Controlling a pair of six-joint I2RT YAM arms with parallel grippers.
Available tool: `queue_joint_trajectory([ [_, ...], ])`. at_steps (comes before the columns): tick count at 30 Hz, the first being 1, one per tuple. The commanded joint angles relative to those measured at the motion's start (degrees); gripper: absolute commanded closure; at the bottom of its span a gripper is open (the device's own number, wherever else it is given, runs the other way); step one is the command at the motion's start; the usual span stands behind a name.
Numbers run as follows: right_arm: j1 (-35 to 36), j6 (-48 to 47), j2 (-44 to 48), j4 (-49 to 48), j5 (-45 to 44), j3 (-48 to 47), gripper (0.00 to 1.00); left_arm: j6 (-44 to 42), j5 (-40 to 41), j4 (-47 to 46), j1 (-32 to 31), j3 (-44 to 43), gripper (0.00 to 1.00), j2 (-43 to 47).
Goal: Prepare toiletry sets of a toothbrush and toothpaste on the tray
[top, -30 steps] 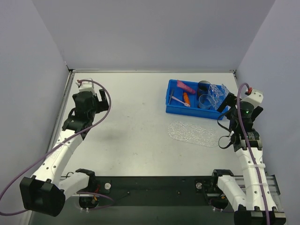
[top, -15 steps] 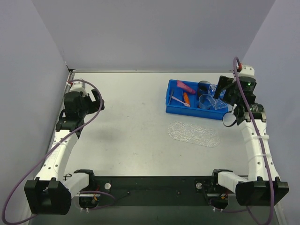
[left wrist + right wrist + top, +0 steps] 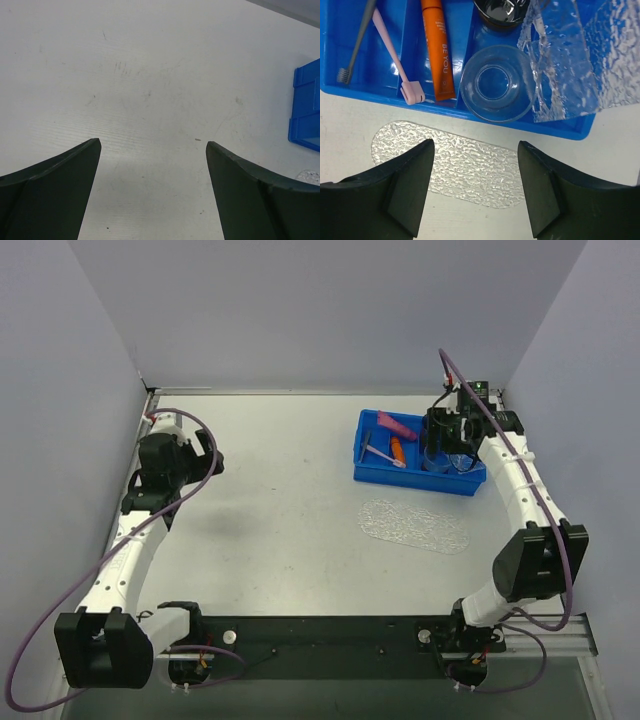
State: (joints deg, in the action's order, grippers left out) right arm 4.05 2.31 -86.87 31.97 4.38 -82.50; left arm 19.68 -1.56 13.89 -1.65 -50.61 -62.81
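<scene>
The right jaws stood spread with nothing between them, hanging over the bench [image 3: 150, 75] at the near side of the bin [image 3: 555, 129]. Directly below them, spanning the gap and reaching further to the left, lay the tray [image 3: 460, 160], flat, bare and just short of the bin's near wall.

That wall stood between the jaws and everything in the bin. Straight ahead of the gap sat a clear cup [image 3: 497, 82], with a dark cup [image 3: 502, 12] beyond it. Ahead and to the right, a crumpled clear sheet [image 3: 570, 65] leaned over the compartment and overlapped the clear cup's edge. Ahead and to the left, across a divider, lay the orange tube [image 3: 440, 50], lengthwise. One compartment further left was the toothbrush [image 3: 412, 91], its head toward the jaws, beside a grey brush [image 3: 355, 45]. The magenta tube [image 3: 397, 424] lay at the far side of the bin, seen only from above.

The left jaws were also spread and held nothing, over bare bench well apart from the bin, whose corner showed far off to their right.
</scene>
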Motion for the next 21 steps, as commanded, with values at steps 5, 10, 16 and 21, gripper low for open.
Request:
queue_joint_trajectory([
  [5,0.9,-2.0,-8.0,2.9,1.5,-5.3,0.43,2.1,3.0,1.1,0.5,-3.4,0.03,-1.7],
  [10,2.4,-4.1,-11.5,2.4,1.8,-7.0,0.44,4.0,7.8,1.9,0.7,-3.9,0.03,-1.0],
  [16,3.9,-3.4,-16.0,0.3,1.8,-8.0,0.49,4.6,8.7,3.9,0.8,-6.2,0.03,-2.8],
  [21,4.6,-3.0,-17.4,-0.5,-1.9,-8.3,0.54,1.6,6.8,4.2,0.8,-4.7,0.03,-1.9],
])
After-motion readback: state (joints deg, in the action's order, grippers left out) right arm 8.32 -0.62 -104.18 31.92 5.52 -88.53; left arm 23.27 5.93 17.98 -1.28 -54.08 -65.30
